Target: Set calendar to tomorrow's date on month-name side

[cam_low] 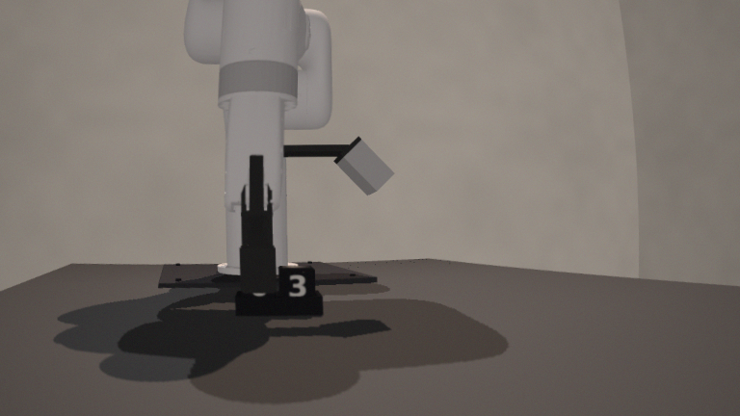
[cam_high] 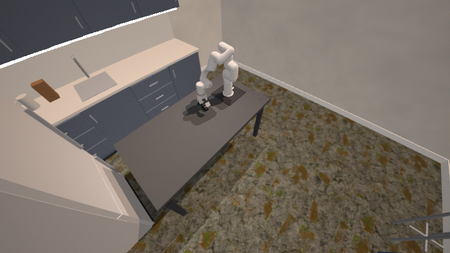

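Nearest on the dark table (cam_low: pixel 545 335) lies the black tray (cam_low: pixel 277 305), flat, with one cube (cam_low: pixel 297 282) standing in its right half and showing a white 3. The gripper (cam_low: pixel 257 280) reaches straight down into the tray's left half, clamped on the other cube (cam_low: pixel 259 294), which it almost wholly hides. Behind them the white arm (cam_low: pixel 256 90) rises from its dark base plate (cam_low: pixel 349 277)
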{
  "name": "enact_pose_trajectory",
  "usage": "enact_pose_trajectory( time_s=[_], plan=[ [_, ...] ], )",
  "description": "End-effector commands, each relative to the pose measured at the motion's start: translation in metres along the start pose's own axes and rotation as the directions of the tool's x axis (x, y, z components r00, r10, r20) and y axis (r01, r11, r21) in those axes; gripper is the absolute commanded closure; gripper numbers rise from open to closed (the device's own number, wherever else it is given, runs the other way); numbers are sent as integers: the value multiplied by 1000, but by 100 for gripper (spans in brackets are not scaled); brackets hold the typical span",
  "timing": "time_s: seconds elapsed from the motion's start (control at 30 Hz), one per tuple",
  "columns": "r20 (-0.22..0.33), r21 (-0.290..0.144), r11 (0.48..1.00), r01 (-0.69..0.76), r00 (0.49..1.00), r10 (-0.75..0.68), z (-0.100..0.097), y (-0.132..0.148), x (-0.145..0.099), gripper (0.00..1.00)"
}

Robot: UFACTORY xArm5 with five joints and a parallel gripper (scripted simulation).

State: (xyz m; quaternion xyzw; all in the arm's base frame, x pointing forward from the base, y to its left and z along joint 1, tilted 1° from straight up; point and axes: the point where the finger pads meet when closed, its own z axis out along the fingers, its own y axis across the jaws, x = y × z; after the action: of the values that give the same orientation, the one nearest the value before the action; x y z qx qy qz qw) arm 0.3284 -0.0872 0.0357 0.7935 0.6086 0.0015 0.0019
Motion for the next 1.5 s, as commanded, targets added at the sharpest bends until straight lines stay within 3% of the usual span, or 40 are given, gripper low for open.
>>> enact_pose_trajectory(
  time_s=[0.0,1.3,1.47],
  plan=[
    [0,-3,1000,0,1000,0,-1,1,0,71],
    [0,-3,1000,0,1000,0,-1,1,0,71],
    [0,-3,1000,0,1000,0,-1,1,0,63]
  ],
)
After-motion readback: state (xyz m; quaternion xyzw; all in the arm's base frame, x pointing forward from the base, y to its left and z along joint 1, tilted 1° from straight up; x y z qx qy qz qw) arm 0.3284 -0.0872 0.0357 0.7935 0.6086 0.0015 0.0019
